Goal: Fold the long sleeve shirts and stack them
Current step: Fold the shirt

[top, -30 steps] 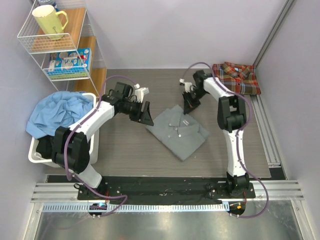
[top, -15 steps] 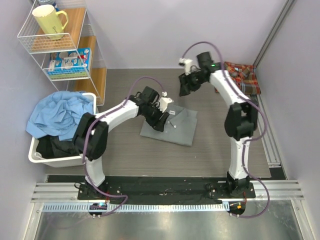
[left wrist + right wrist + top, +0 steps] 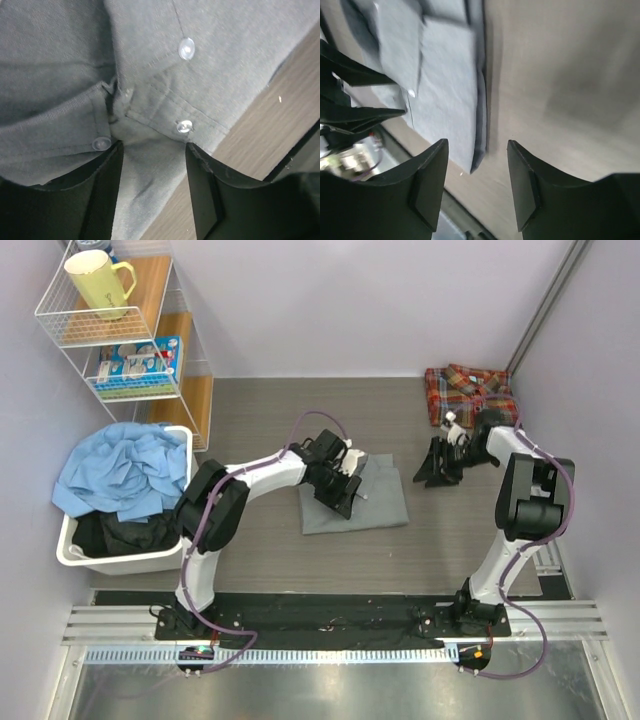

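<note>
Grey shirt (image 3: 378, 506) folded on worktop (image 3: 250, 420), left gripper (image 3: 152, 150) open over its cuffs, right gripper (image 3: 476, 150) open beside it, plaid shirt (image 3: 470, 392) far right

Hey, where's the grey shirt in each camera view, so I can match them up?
Top external: the grey shirt lies in the middle of the tabletop.
Left wrist: the grey shirt fills most of the frame.
Right wrist: grey shirt upper left.
Shared landmark: bare brown tabletop along the shirt's edge.
</note>
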Motion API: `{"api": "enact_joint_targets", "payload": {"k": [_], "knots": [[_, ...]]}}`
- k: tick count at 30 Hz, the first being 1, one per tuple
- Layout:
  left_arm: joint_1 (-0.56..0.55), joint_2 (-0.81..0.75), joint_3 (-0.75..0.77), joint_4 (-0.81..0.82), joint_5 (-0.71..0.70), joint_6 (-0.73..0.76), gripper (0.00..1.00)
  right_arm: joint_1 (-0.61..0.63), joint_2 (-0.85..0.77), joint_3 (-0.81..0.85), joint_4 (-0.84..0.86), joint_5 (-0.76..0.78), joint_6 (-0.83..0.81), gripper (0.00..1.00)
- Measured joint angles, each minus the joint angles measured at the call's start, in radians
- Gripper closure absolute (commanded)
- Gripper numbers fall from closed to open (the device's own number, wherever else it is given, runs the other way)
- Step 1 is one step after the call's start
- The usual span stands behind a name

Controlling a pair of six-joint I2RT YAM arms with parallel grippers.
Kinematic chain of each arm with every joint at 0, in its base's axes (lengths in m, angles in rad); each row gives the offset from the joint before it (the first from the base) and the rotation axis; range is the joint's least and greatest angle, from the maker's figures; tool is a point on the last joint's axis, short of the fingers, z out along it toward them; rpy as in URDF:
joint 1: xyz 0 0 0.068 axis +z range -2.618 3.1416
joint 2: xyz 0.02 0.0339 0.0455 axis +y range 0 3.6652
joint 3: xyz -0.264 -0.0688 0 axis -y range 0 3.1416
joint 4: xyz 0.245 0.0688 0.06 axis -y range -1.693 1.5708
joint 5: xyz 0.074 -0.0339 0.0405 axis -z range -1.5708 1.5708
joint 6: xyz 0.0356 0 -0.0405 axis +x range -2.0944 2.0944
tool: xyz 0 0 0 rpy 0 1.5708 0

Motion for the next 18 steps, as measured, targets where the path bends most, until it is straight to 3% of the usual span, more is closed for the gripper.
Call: {"api": "enact_joint_targets", "payload": {"k": [5, 9, 18], "knots": [[0.015, -0.08, -0.045, 0.019, 0.029, 0.068, 0.41, -0.014, -0.072, -0.192, 0.042, -0.053, 0.059, 0.5], [-0.008, -0.124, 0.026, -0.008, -0.013, 0.186, 0.42, -0.017, -0.137, -0.266, 0.121, -0.089, 0.124, 0.54], [-0.336, -0.126, 0.021, 0.035, -0.208, 0.461, 0.48, -0.126, -0.156, -0.431, 0.286, -0.124, 0.302, 0.56]]}}
